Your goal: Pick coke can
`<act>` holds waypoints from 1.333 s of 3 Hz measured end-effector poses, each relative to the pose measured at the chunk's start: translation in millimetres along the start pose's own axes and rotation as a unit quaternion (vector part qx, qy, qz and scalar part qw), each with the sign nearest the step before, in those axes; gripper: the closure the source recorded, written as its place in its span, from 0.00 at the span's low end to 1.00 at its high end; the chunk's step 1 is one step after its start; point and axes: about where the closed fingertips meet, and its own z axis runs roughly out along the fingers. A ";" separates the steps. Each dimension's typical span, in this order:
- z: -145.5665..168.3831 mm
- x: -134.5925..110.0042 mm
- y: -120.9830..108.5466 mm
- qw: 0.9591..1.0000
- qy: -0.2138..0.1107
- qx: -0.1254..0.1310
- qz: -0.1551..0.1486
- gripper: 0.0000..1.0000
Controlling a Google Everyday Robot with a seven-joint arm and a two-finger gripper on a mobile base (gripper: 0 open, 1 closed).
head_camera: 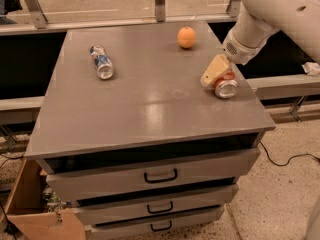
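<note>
Drawer cabinet (160, 176): A grey three-drawer unit fills the middle of the scene, every drawer in place, and carries all that matters to my job.

Tabletop (150, 104): The flat grey surface holds three small things, set well apart, two at the back and one at the right.

My arm (270, 14): It reaches in from the upper right and slopes down toward the right edge of the tabletop.

My hand (214, 75): It is low at the right edge, hard against the left side of the target. I cannot tell whether it has closed on the target or merely rests beside it.

Coke can (226, 86): The red can lies on its side on the tabletop, close to the right edge, with one silver end turned to the camera and my hand touching it.

Blue-and-silver can (102, 62): It lies on its side at the back left, far from my hand.

Orange (186, 37): It sits at the back right, apart from both cans.

Done, as I judge it: The reach is made and the right can is singled out.

Left to do: A sure grip, then the lift. The coke can has not yet left the tabletop.
</note>
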 end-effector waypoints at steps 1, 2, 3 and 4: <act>6.9 3.7 -2.4 1.000 0.007 -0.004 0.026 0.41; 5.5 -2.4 4.4 0.999 -0.007 -0.028 0.028 0.64; -7.3 -28.1 30.3 0.994 -0.064 -0.088 -0.013 0.89; -31.3 -60.7 65.0 0.974 -0.145 -0.161 -0.071 1.00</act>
